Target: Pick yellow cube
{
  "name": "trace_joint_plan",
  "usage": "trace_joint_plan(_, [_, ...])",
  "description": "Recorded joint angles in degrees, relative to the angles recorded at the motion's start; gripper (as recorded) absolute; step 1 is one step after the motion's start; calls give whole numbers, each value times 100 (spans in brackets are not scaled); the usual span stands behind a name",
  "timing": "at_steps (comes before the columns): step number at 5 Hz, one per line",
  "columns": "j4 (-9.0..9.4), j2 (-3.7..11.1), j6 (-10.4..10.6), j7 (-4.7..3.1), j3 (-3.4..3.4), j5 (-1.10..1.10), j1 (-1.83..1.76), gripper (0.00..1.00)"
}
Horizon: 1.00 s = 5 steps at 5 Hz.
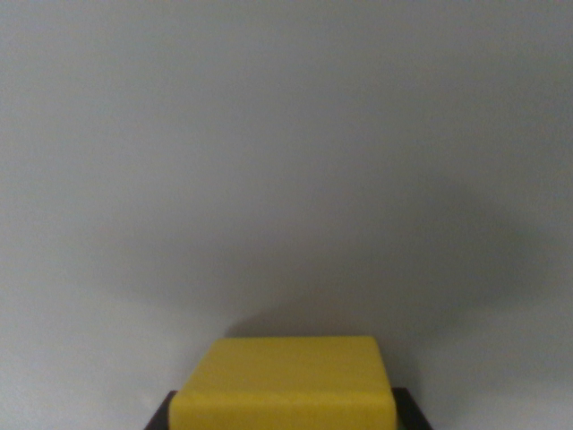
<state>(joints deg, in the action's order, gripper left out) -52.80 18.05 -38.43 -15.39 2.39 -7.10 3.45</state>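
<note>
In the wrist view, the yellow cube [283,381] sits at the bottom centre of the frame, flanked by dark finger parts [161,417] at both lower corners. They pinch it. The grasp step seems in hand; lifting likely follows. Only a plain grey surface [286,161] fills the rest, nothing obstructing.

We see very little of our own body here: only two small dark, nearly black pieces of the gripper [285,421] at the bottom edge, one at the wrist view's left, one at its right. They look matte and blurred; no cables, screws or markings show.
</note>
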Motion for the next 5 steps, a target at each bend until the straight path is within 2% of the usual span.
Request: trace_joint_plan(5, [-132, -69, -200, 18, 4, 13, -1, 100])
